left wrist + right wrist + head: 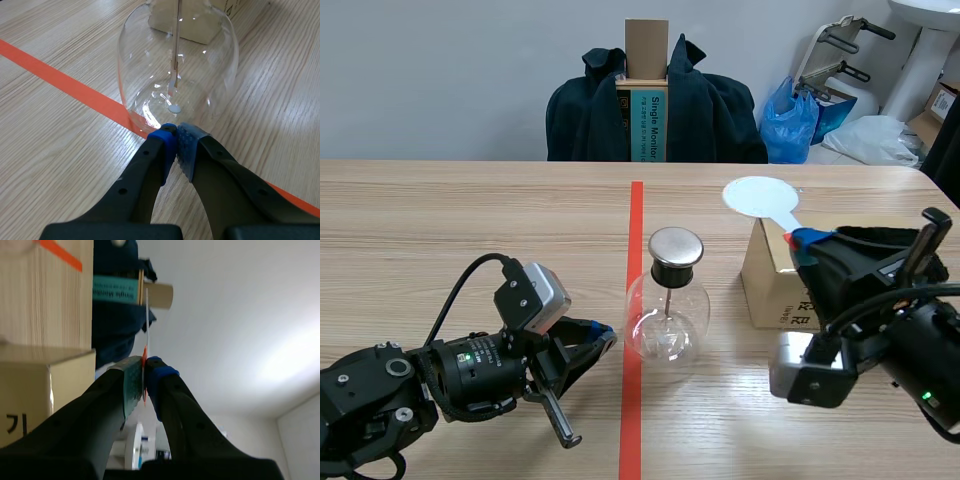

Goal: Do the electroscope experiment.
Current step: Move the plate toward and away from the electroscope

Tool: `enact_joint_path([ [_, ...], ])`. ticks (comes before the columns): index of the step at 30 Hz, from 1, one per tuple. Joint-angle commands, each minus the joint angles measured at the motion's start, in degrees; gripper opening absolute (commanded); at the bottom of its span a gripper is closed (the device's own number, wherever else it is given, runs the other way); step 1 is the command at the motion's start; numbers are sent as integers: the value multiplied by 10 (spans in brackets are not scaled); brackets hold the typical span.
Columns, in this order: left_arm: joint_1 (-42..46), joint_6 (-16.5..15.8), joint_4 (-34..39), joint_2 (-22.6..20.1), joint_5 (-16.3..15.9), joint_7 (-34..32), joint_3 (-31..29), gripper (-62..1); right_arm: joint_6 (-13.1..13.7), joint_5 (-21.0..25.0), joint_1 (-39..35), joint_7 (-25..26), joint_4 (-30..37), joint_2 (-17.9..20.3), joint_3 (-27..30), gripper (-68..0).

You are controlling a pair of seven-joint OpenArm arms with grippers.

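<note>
Shows glass flask [666, 320] at table [440, 230] centre. Left gripper [605, 335] pressed together on nothing, seemingly touching flask at its 8 o'clock; risks tipping it with any push. Right gripper [802, 243] clamped on white paddle [760, 197] at flask's 2 o'clock, over box [775, 290]; risks slipping or knocking cap [676, 246]. Pale wood surface; at 12 o'clock, jacket-draped chair [710, 115], grey wall [440, 70]

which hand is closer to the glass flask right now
Left. The left hand, shut, sits right at the base of the flask; the right hand is farther off by the box, gripping a white paddle.
</note>
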Motion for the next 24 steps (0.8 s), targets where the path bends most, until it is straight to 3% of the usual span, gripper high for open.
enact_joint_path([
  [1, -4, 0, 16, 1, -5, -5, -3, -594, -6, 4, -1, 21, 5, 6, 3, -667],
  [13, -4, 0, 16, 1, -5, -5, -3, -594, -6, 4, -1, 165, 5, 6, 3, -667],
  [24, -4, 0, 16, 1, -5, -5, -3, -594, -6, 4, -1, 196, 5, 6, 3, -667],
])
